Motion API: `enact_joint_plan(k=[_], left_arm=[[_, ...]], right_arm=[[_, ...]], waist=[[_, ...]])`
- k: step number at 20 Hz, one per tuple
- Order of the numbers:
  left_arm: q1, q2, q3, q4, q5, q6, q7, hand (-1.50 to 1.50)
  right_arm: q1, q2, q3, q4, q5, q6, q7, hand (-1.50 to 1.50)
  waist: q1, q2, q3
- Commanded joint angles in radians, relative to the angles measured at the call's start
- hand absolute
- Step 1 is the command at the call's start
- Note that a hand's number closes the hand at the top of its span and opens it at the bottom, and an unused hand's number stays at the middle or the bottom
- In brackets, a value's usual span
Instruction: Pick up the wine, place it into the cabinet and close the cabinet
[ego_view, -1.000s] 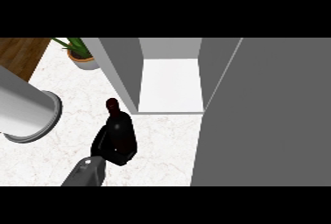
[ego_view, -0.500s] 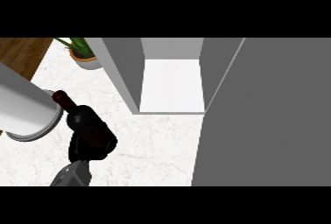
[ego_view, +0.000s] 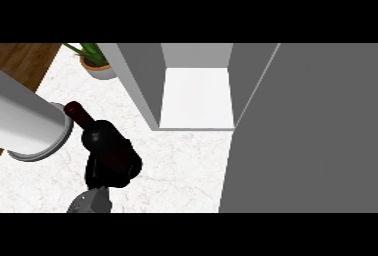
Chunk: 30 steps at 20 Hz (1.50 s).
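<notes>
So far, only the pickup looks done: the left hand (ego_view: 111, 167) is clenched round the wine bottle (ego_view: 94, 131), held above the marble table (ego_view: 184, 160) beside the open cabinet (ego_view: 196, 97). Placing it inside and closing remain.

— Is there any writing to read here, a label or a brand?

— None. The wine bottle (ego_view: 94, 131) is dark all over, and no label with letters shows on its neck or body.

— What about the cabinet (ego_view: 196, 95)?

— Its walls and shelf are plain, with no number, sign or mark on them.

— And the bench (ego_view: 177, 160)?

— Only pale marble veining, no print.

— The pot of the plant (ego_view: 94, 66)?

— It is plain as well; nothing on it can be read.
</notes>
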Motion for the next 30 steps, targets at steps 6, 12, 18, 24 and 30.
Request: enact_joint_plan(k=[6,12,18,24,30], left_arm=[[0.166,-0.020,-0.335,-0.343,0.119,0.225,0.114,1.50],[0.130,-0.021,-0.446,-0.410,0.195,0.388,0.177,1.50],[0.074,-0.021,-0.540,-0.373,0.300,0.542,0.155,1.50],[-0.038,-0.021,-0.627,-0.247,0.414,0.641,0.074,1.50],[-0.104,-0.021,-0.606,-0.062,0.453,0.534,-0.042,1.50]], right_arm=[[-0.081,-0.015,-0.042,-0.034,-0.075,-0.022,0.081,-1.50],[0.012,-0.015,-0.051,-0.036,-0.102,0.030,0.005,-1.50],[0.004,0.023,0.039,-0.082,-0.014,-0.023,0.059,-1.50],[-0.023,0.016,0.035,-0.031,-0.019,-0.012,0.057,-1.50],[0.049,-0.032,-0.103,0.012,-0.146,0.074,-0.059,-1.50]], waist=[[-0.001,0.001,-0.001],[-0.006,0.002,-0.001],[-0.009,0.002,-0.001],[-0.011,0.003,-0.001],[-0.013,0.004,-0.001]])
